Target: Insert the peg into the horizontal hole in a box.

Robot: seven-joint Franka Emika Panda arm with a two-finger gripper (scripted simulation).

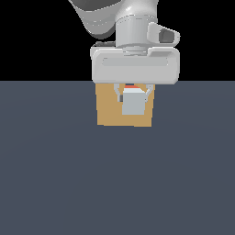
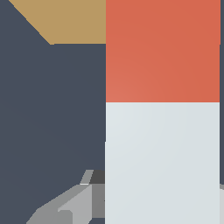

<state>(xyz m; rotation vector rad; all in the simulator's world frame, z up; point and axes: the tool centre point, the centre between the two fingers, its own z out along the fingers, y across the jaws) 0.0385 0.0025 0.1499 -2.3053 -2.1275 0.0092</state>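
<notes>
The peg [image 1: 133, 102] shows end-on in the exterior view, its pale grey-white end toward the camera and a sliver of its red-orange end above. My gripper [image 1: 134, 95] is shut on the peg and holds it in front of the tan box [image 1: 106, 110]. In the wrist view the peg [image 2: 162, 131] fills the right half of the frame, red-orange end pointing toward the box [image 2: 70, 19], with a grey finger [image 2: 70, 205] beside it. The hole is hidden behind the peg and gripper.
The box stands on a flat dark blue-grey floor [image 1: 114, 183]. The white gripper body [image 1: 135, 64] and arm hang above the box's top edge against a black background.
</notes>
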